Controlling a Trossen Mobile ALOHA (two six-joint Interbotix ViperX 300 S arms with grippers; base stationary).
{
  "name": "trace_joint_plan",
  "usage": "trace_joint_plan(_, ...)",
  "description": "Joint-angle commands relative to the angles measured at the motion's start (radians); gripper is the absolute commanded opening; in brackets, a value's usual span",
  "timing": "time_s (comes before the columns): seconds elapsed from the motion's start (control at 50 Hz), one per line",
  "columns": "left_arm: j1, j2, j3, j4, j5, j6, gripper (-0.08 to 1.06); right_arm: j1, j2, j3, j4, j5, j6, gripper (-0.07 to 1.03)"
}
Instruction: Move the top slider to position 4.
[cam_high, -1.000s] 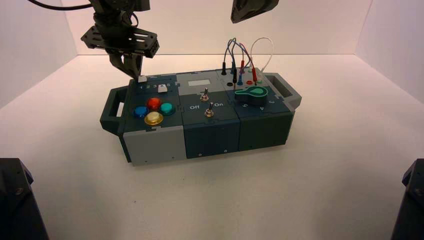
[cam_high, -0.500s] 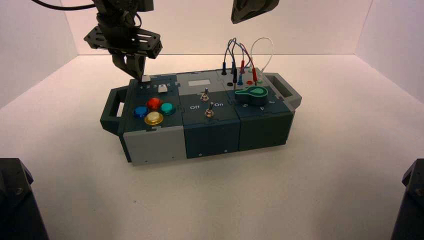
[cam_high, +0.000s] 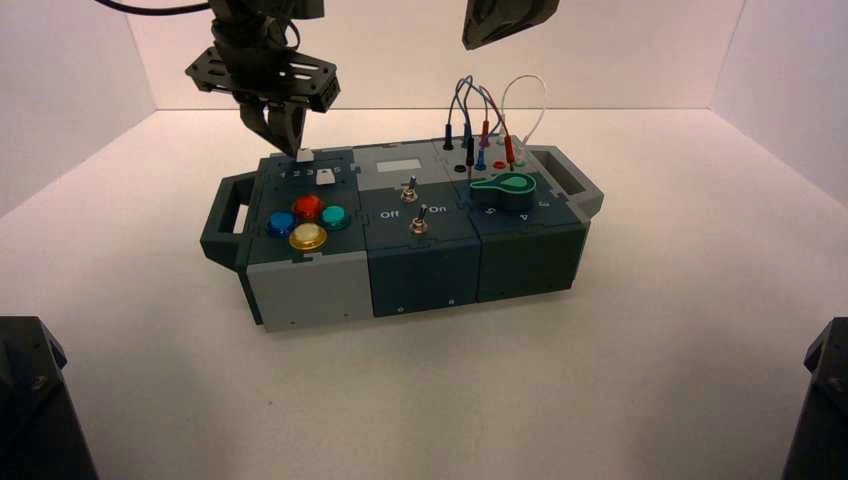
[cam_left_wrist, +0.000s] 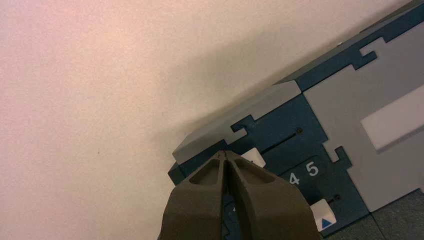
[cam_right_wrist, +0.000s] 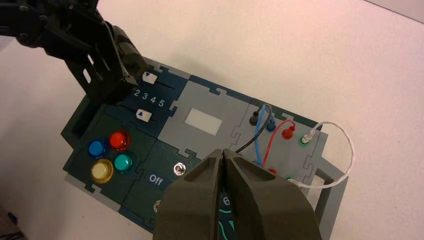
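Beside the white squarish plastic top slider (cam_high: 305, 156) at the box's far left, the left gripper (cam_high: 292, 154) works. In the left wrist view, its closed fingers grip nothing, seemingly pushing the knob, still short of white printed 4 (cam_left_wrist: 294, 178). In the right wrist view, the right gripper (cam_right_wrist: 223, 153) idles above the box, closed.

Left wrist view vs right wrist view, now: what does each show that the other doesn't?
Left wrist only: the closed fingertips of the left gripper at the top slider.
Right wrist only: the four round buttons, the wires, the "Off" lettering, the right gripper.
Both: the two white sliders, numerals 4 and 5, the pale window.
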Motion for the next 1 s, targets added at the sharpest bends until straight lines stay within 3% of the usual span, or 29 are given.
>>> trace_joint_plan(0.02,-0.009,-0.006,-0.029,0.002,-0.002,0.002,-0.03,0.002,-0.008,-0.029,0.003,-0.005,-0.003,-0.02)
trace_joint_plan(1.0,-0.049,0.060,-0.074,0.000,0.008,0.000,-0.03,0.006,0.000,-0.029,0.005,0.009,-0.005,-0.02)
